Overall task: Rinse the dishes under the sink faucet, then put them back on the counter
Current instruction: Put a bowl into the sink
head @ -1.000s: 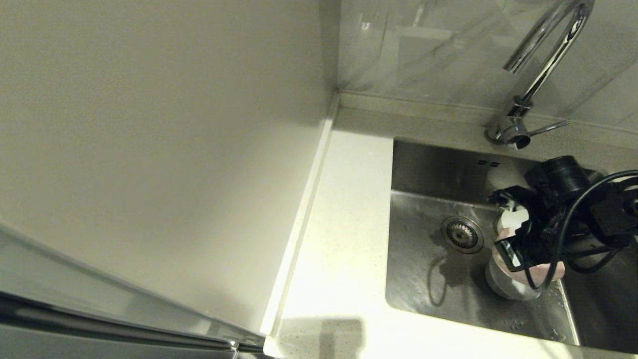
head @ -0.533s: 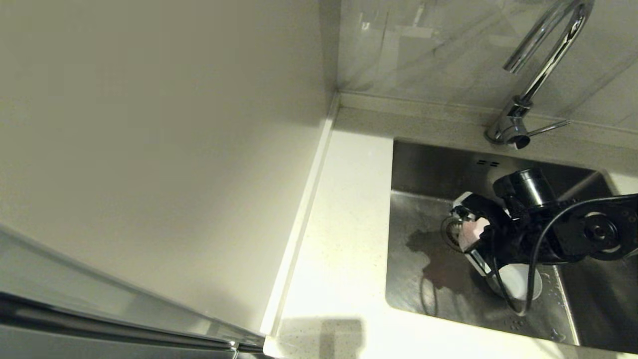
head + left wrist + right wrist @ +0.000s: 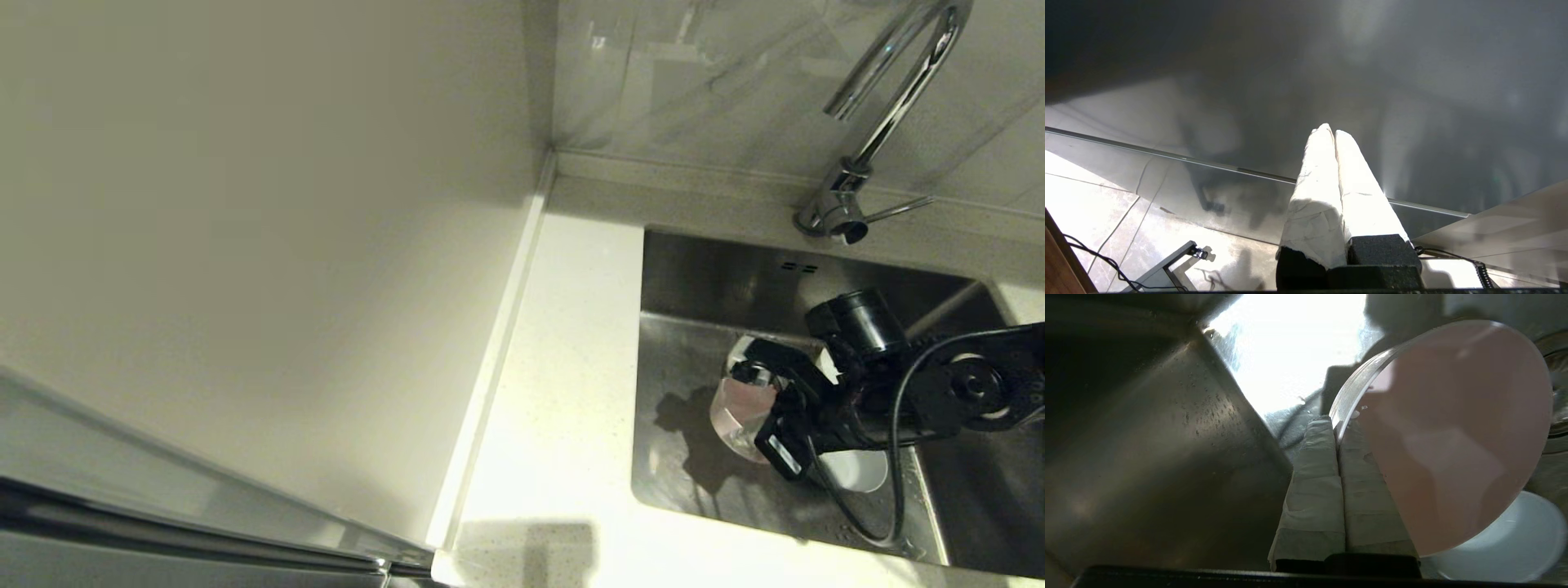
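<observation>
My right gripper (image 3: 747, 363) is low inside the sink (image 3: 702, 278), shut on the rim of the pale pink bowl (image 3: 735, 406). The wrist view shows its fingertips (image 3: 1327, 428) pinching that rim, with the pink bowl (image 3: 1453, 437) held tilted on edge above the drain area. A white bowl (image 3: 856, 470) sits on the sink floor behind it, and the right wrist view shows the same white bowl (image 3: 1515, 539). The chrome faucet (image 3: 890, 106) stands at the back right, with no water visible. My left gripper (image 3: 1333, 132) is shut and holds nothing, parked away from the sink.
The white speckled counter (image 3: 563, 367) runs along the sink's left side, bounded by a plain wall panel (image 3: 245, 245). The strainer drain (image 3: 1557, 375) peeks out past the pink bowl. Water droplets dot the sink wall (image 3: 1200, 400).
My right gripper has lifted the pink bowl off the white bowl, carried it left over the drain and turned it on edge. The white bowl stays on the sink floor.
</observation>
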